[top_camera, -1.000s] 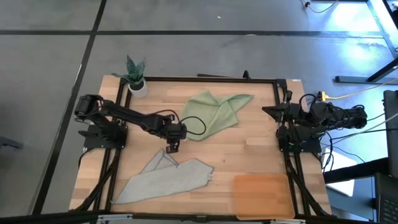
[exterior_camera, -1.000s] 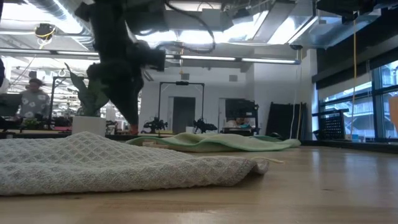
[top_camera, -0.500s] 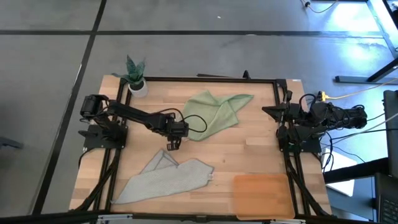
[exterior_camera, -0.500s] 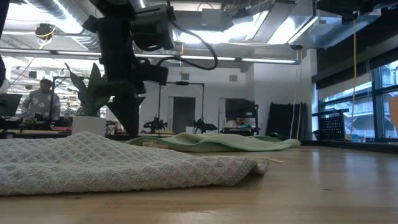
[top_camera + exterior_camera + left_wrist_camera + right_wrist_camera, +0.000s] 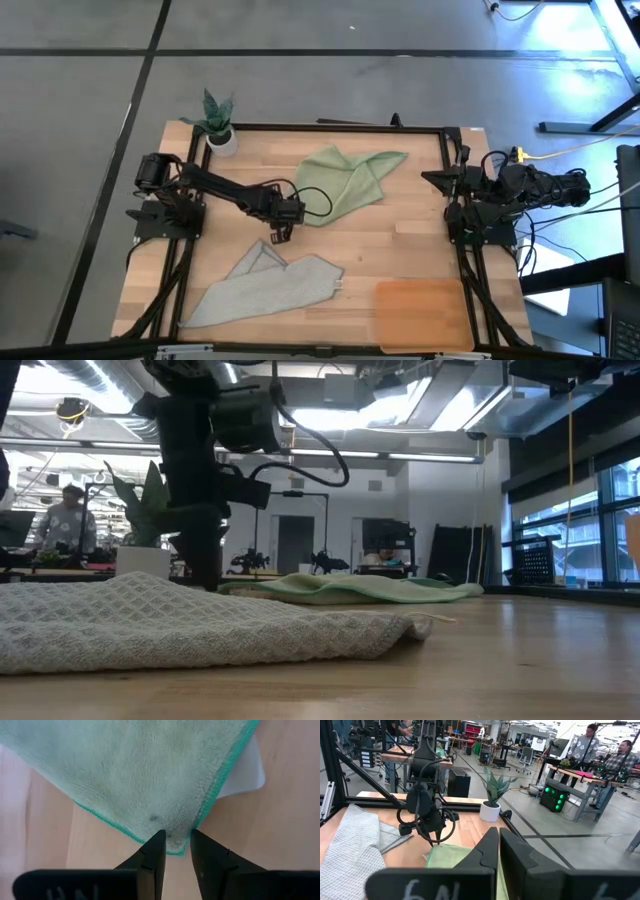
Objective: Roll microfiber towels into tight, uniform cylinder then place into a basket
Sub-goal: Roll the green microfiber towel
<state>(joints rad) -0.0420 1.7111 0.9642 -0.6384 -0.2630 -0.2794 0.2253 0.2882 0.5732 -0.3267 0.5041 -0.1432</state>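
One green towel corner – between left hand fingers.

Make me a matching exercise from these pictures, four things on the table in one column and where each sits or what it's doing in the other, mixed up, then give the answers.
Things:
1. green towel
2. grey towel
3. basket
4. left pincer

Places or states:
A. at the table's near right corner, nothing in it
B. crumpled at the far middle of the table
C. slightly open, poised at a corner of the green cloth
D. spread flat at the near left

Pairs: 1-B, 2-D, 3-A, 4-C
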